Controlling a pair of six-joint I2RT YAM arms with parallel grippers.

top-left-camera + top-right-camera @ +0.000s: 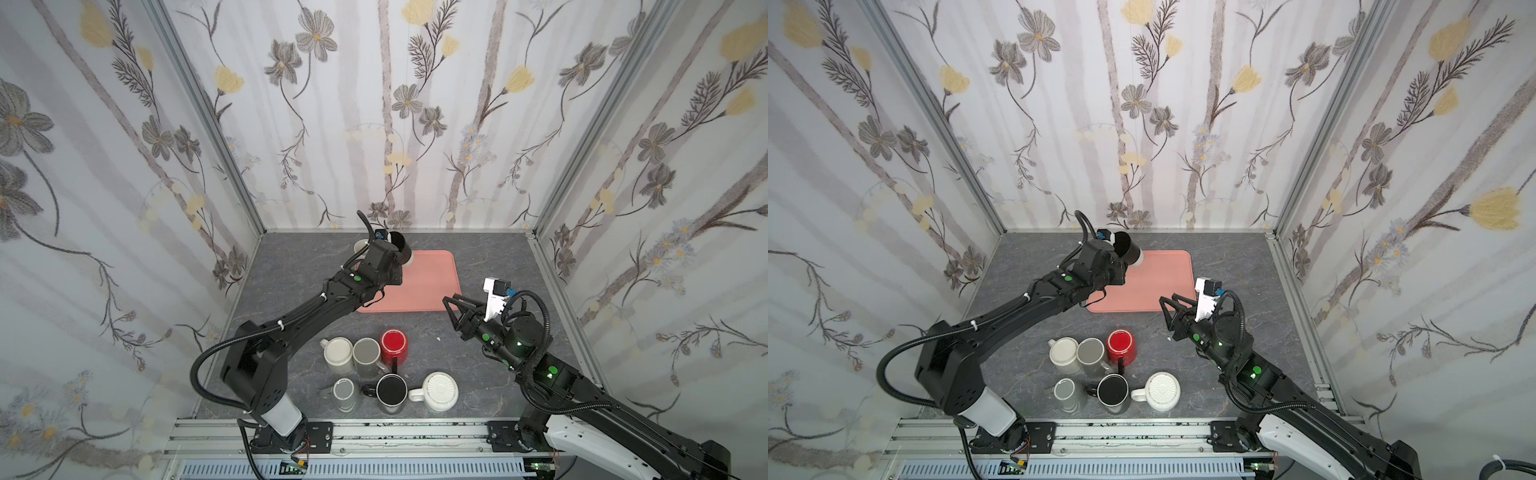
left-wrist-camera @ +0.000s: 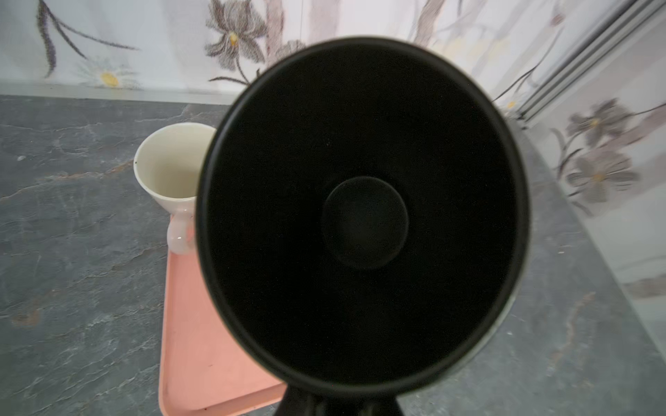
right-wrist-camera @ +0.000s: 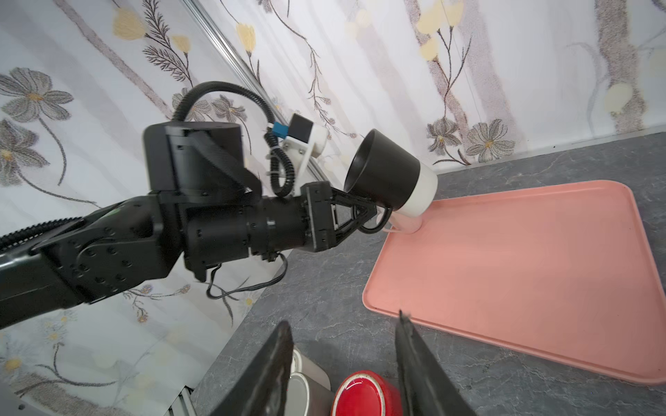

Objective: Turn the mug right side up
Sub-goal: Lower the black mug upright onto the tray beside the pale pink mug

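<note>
Mug (image 2: 360, 216) tilts, mouth raised, base toward tray (image 2: 201, 342).

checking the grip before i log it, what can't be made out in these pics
- left claw: left wrist view, mostly hidden by the black mug
- cream mug: both top views, mostly behind the left arm
- red mug: right wrist view, cut off by the frame edge

The tray (image 1: 419, 286) lies toward 12 o'clock on the table (image 1: 490, 266). The mug (image 1: 402, 246) is tilted at the tray's 11 o'clock corner. A cup (image 1: 360, 246) stands on the tray, at its 11 o'clock corner. At 6 o'clock from the tray, six mugs (image 1: 366, 352) sit in two rows of three.
</note>
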